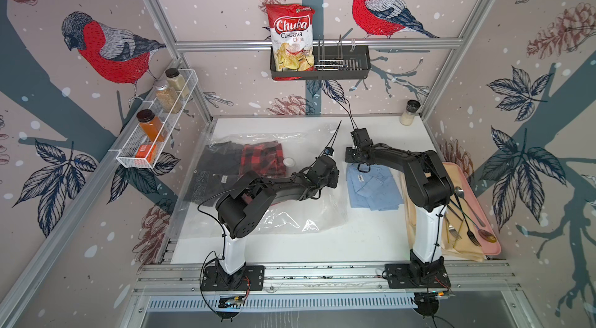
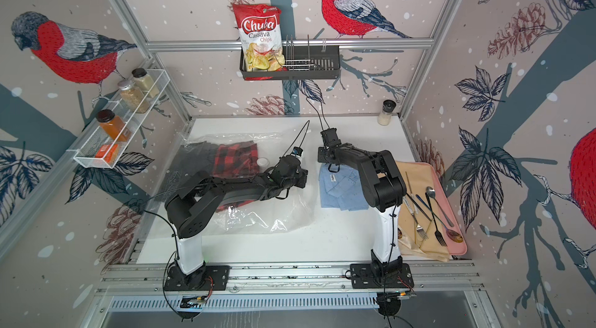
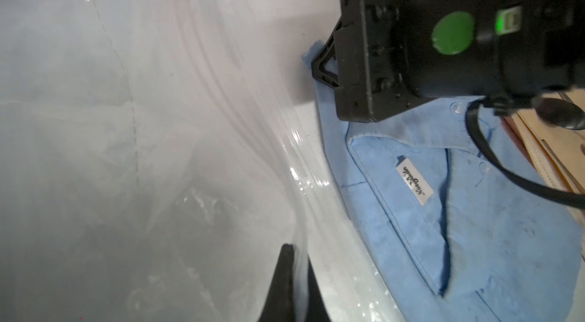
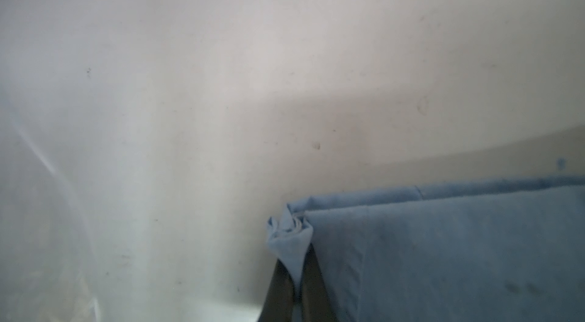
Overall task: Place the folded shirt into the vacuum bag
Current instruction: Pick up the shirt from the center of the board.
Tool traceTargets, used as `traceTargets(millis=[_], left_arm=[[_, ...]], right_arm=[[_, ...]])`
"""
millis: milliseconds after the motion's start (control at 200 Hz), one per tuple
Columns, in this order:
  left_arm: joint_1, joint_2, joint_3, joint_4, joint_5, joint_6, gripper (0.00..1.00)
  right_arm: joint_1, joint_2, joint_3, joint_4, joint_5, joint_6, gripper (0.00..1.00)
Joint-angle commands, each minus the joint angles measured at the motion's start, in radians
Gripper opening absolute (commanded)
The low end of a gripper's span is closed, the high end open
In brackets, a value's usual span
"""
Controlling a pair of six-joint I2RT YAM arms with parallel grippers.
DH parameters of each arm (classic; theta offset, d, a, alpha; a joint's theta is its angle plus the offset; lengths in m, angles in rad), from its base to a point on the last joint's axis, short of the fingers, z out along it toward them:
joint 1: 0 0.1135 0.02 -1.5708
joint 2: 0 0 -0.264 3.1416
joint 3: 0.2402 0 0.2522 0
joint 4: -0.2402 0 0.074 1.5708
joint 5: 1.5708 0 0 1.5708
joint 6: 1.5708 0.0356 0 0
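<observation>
The folded shirt (image 1: 375, 189) (image 2: 342, 189) is light blue and lies flat on the white table, just right of the vacuum bag (image 1: 290, 218) (image 2: 267, 218). The bag is clear and crinkly with a round white valve (image 1: 288, 161); a dark shirt (image 1: 216, 165) and a red plaid shirt (image 1: 263, 157) lie inside. My right gripper (image 4: 296, 261) (image 1: 362, 166) is shut on the blue shirt's far left corner (image 4: 289, 228), the cloth bunched between its fingers. My left gripper (image 3: 297, 254) is shut on the film at the bag's right-hand edge (image 3: 304, 178), next to the shirt (image 3: 474, 225).
A pink tray (image 1: 495, 242) with cutlery on a beige cloth sits at the table's right edge, behind my right arm. A spice jar (image 1: 409, 112) stands at the back right corner. A wire rack of jars (image 1: 154, 126) and a black basket with a chips bag (image 1: 292, 36) hang on the walls.
</observation>
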Motion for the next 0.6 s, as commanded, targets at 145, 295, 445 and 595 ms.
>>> traceTargets(millis=[145,295,445,595], left_arm=[[-0.011,0.003,0.007,0.020,0.011,0.009,0.00],[-0.013,-0.005,0.004,0.012,0.010,0.008,0.00],[-0.015,-0.013,0.006,0.008,0.011,0.009,0.00],[-0.015,-0.016,0.018,0.003,0.026,0.011,0.00]], right_arm=[[-0.021,-0.079,-0.110,-0.049,-0.139,0.033,0.00],[-0.029,-0.118,-0.149,-0.017,-0.174,0.040,0.00],[-0.045,-0.175,-0.196,0.014,-0.197,0.053,0.00],[-0.056,-0.252,-0.251,0.047,-0.215,0.067,0.00]])
